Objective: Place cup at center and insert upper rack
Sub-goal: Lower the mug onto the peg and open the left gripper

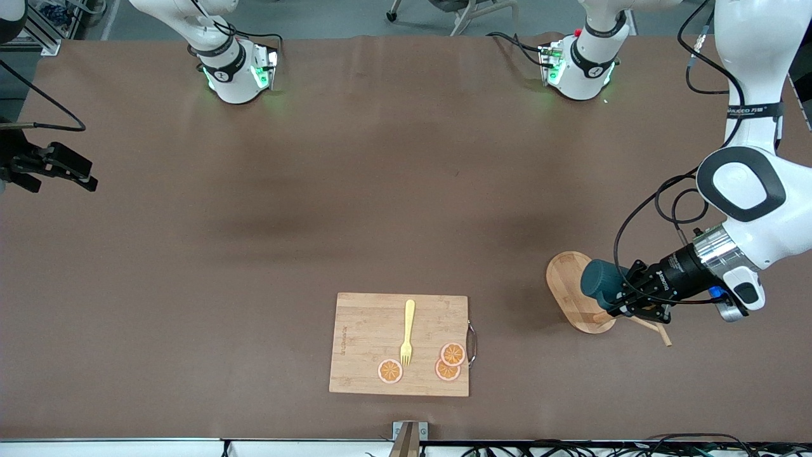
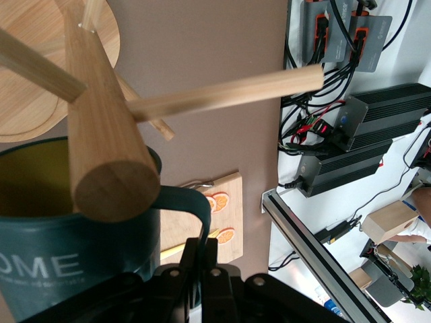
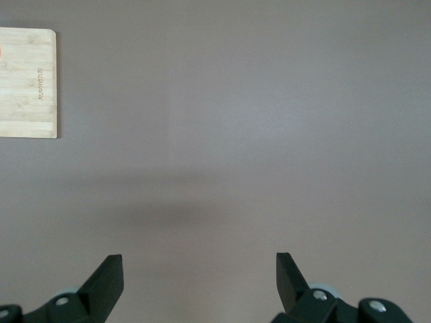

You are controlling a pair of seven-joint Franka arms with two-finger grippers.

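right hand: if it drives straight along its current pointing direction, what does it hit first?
Bare table. The right hand, open, points at plain brown surface with nothing in its line; the cutting board sits well off to the side. Its height above the table is unclear.

High front camera, two wrist close-ups

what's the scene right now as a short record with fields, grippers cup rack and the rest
left gripper: shut on the cup's handle, over the rack's base
right gripper: fingers open, holds nothing, waits above bare table at the right arm's end
cup: dark teal, tilted, against the rack's post
rack: wooden stand at the left arm's end of the table
cutting board: nearer the front camera than the rack, carries a yellow fork and three orange slices
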